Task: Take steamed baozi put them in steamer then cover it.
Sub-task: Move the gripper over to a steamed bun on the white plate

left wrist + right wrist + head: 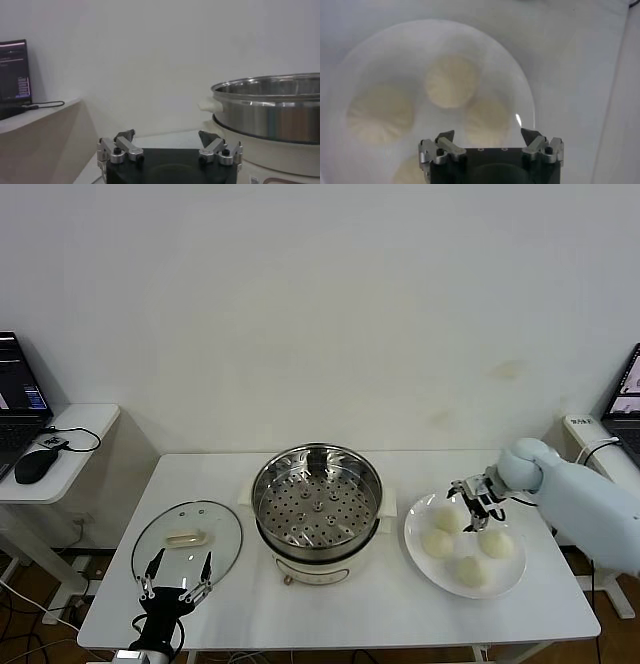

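- The right hand (468, 496) hung over the far edge of the white plate (512, 576), fingers spread and holding nothing, just above the bun farthest from the robot.
- In the right wrist view the same hand (488, 136) looked down on the plate (360, 55), its two fingertips apart with buns showing beyond them.
- Four steamed baozi (470, 571) lay on that plate, close together, at the right side of the counter (400, 614).
- The steamer (317, 502) stood at the counter's middle, just left of the plate, uncovered, its perforated tray bare.
- The cover (187, 541) lay flat on the counter left of the steamer, handle up.
- The left hand (176, 576) was raised at the counter's near edge, beside the cover, fingers spread and holding nothing.
- In the left wrist view that hand (167, 136) faced the white room wall, the steamer off to the right.
- A laptop (20, 406) and a mouse (36, 465) sat on a side table (85, 424) at far left.
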`<state>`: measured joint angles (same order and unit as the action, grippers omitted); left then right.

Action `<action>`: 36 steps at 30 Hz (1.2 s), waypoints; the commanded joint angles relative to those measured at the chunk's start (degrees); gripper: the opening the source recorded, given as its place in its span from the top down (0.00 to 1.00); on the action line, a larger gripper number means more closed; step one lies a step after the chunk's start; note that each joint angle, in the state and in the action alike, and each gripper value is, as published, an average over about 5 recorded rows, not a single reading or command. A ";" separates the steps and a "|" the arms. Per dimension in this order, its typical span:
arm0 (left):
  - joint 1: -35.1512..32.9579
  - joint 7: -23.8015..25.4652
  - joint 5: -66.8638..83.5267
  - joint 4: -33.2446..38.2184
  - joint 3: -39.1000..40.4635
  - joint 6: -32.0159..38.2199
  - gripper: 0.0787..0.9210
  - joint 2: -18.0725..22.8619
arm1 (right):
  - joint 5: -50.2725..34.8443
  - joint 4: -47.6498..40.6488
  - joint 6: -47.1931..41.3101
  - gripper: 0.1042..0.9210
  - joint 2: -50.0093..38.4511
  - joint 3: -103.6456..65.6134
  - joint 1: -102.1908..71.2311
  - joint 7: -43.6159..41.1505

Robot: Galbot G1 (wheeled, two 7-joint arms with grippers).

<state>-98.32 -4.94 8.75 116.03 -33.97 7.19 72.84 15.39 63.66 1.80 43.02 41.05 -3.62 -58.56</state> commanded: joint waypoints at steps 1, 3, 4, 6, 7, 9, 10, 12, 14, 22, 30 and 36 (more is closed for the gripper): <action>-0.03 0.01 0.00 0.07 -0.03 0.02 0.12 0.00 | 1.32 -3.74 -0.18 0.12 2.44 0.14 -0.23 0.01; -0.07 0.01 0.02 0.07 -0.06 0.05 0.12 0.01 | 1.52 -3.97 -0.29 0.12 2.61 -0.10 -0.46 0.09; -0.08 0.00 0.03 0.06 -0.07 0.07 0.12 0.00 | 1.62 -4.08 -0.35 0.12 2.69 -0.20 -0.56 0.12; -0.09 -0.01 0.07 0.02 -0.08 0.12 0.12 -0.01 | 1.77 -4.27 -0.41 0.12 2.80 -0.30 -0.71 0.15; -0.07 -0.02 0.09 0.01 -0.09 0.14 0.12 0.00 | 1.84 -4.36 -0.44 0.12 2.84 -0.33 -0.79 0.15; -0.01 -0.03 0.13 0.02 -0.06 0.15 0.12 0.04 | 1.93 -4.53 -0.48 0.12 2.92 -0.44 -0.99 0.16; 0.02 -0.03 0.13 0.03 -0.04 0.15 0.12 0.07 | 1.97 -4.64 -0.49 0.12 2.98 -0.57 -1.10 0.20; 0.06 -0.03 0.12 0.06 0.01 0.16 0.12 0.13 | 2.09 -4.93 -0.53 0.13 3.15 -0.89 -1.30 0.28; 0.09 -0.04 0.12 0.06 0.04 0.17 0.12 0.16 | 2.19 -5.23 -0.52 0.15 3.34 -1.23 -1.46 0.41; 0.08 -0.12 0.13 0.24 -0.13 0.23 0.12 0.07 | 2.25 -5.36 -0.66 0.25 3.65 -1.77 -1.94 0.66; -0.02 -0.18 0.16 0.37 -0.29 0.33 0.12 0.16 | 2.06 -4.96 -0.81 0.39 3.47 -1.78 -1.59 0.45; -0.03 -0.20 0.17 0.47 -0.29 0.39 0.12 0.22 | 1.05 -4.00 -1.00 0.52 2.85 -1.18 -0.33 -0.07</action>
<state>-98.32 -5.12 8.93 116.52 -34.28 7.57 73.07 16.75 59.54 0.82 45.88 39.78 -4.43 -58.57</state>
